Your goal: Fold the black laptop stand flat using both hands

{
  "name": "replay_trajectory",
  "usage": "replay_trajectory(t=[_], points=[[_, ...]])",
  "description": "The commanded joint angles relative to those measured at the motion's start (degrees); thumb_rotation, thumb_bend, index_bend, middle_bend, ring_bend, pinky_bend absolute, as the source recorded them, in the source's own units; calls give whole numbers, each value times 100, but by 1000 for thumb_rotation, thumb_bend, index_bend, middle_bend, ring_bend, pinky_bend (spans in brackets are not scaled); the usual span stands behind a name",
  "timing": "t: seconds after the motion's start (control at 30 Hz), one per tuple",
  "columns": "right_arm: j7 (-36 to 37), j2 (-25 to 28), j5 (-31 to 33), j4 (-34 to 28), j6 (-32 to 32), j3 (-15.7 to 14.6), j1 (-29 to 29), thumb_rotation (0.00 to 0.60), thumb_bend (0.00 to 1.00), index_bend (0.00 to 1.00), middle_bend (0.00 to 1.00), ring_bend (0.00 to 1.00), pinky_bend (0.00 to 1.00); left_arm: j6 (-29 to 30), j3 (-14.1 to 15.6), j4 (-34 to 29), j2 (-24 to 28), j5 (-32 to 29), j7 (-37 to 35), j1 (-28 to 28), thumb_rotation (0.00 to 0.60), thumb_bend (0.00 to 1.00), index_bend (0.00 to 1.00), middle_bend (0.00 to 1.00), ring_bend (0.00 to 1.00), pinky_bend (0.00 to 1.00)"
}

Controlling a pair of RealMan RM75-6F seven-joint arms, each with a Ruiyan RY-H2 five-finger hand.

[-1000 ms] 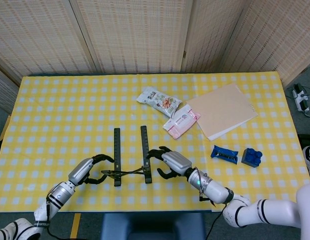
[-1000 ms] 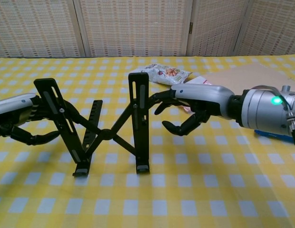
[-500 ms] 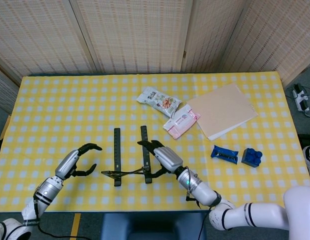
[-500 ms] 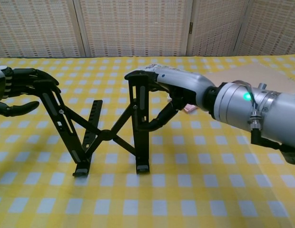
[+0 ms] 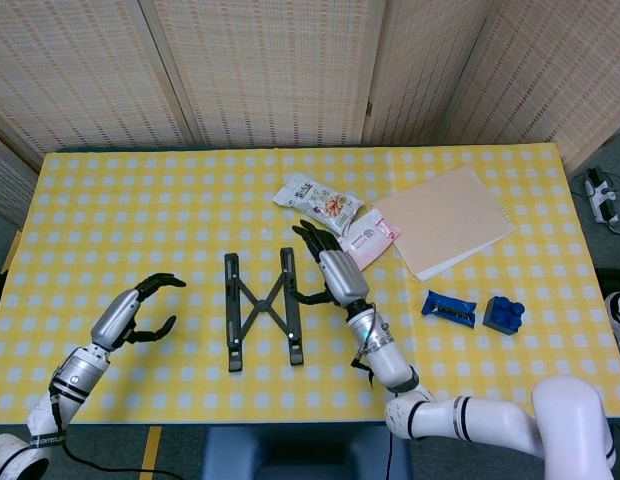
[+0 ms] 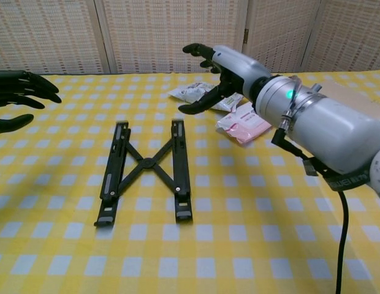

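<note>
The black laptop stand [image 5: 260, 310] lies flat on the yellow checked tablecloth, its two rails parallel with the crossed struts between them; the chest view shows the stand [image 6: 147, 171] low on the table too. My left hand [image 5: 140, 310] hovers to the left of it, fingers spread, holding nothing; only the left hand's fingertips [image 6: 21, 92] reach into the chest view at its left edge. My right hand [image 5: 330, 265] is raised just right of the stand's far end, fingers apart and empty, and in the chest view the right hand [image 6: 217, 76] hangs above and behind the stand.
A snack packet [image 5: 318, 203] and a pink wipes pack [image 5: 362, 240] lie behind the right hand. A tan folder [image 5: 445, 222] sits at the back right. A blue wrapper [image 5: 448, 308] and a blue block [image 5: 503, 315] lie to the right.
The stand has dropped from propped up to flat on the table. My right hand let go of its right rail and lifted up and back. My left hand drew further left.
</note>
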Motion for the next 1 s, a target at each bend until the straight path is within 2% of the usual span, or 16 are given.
replay_trajectory(t=[0.03,0.07,0.27,0.43,0.7,0.8,1.0], points=[[67,129,-614,134,319,-88,-148,600,235,0,0,3,0,-152,-48,99,89,-55,242,-78,600,472,282,286,159,187],[89,178,-701,127,320,-130,-167,600,236,0,0,2,0,-188,-57,110,98,-71,288,-95,600,472,282,285,159,185],[-538,1171,-1958,-168,118,-1005,-242,600,235,0,0,0,0,-993,-254,619,65,-388,1554,-563,600,472,268,273,154,169],[-1118,1458,-2647,-248,114,-1434,-257,600,235,0,0,0,0,-1525,-434,1136,-253,-726,2984,-953,600,432,234,248,146,164],[-1587,1235,-2993,-68,107,-1696,-366,600,232,0,0,0,0,-2086,-630,1825,-1013,-1181,4272,-1429,600,321,119,115,43,109],[-1738,1088,-3066,119,110,-1732,-392,600,228,0,0,0,0,-2252,-683,2048,-1271,-1320,4471,-1561,600,313,85,60,4,81],[-1796,576,-3200,671,188,-1788,-478,600,226,0,0,0,0,-2492,-766,2364,-1724,-1485,4497,-1761,600,306,61,34,0,59]])
